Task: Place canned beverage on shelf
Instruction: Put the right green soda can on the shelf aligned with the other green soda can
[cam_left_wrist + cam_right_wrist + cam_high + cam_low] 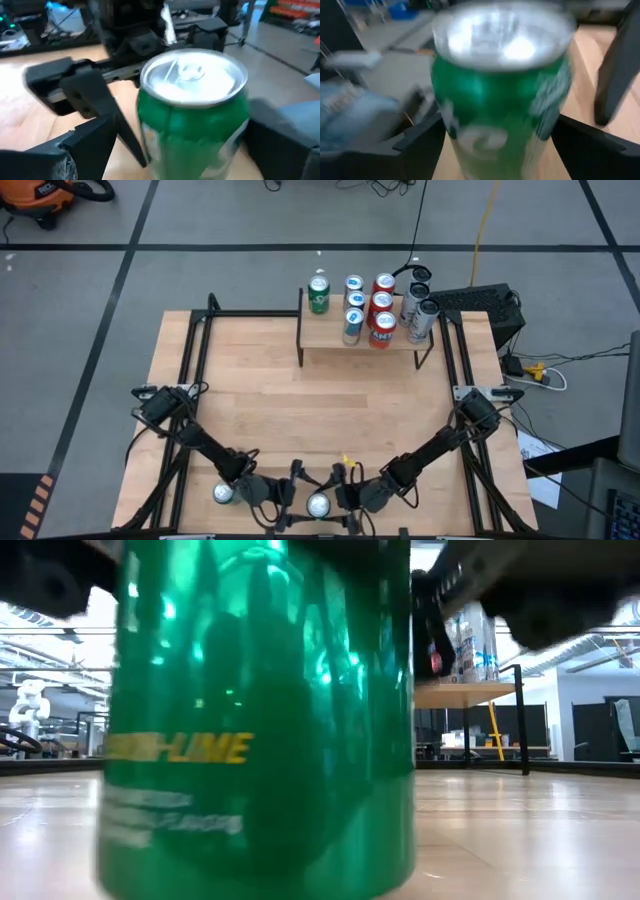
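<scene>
High view: green can [319,505] stands upright, top up, at the counter's [310,395] near edge, between the spread right jaws; left jaws spread just left of it.

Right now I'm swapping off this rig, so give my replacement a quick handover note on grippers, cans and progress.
Left gripper: open beside the near-edge green can, fingers not on it.
Right gripper: jaws wide, straddling that can; grip not confirmed.
A second can stands by the left arm.
Shelf at the far edge already carries green, blue, red and silver cans.
Left: lift the green can, carry it to the shelf.
</scene>
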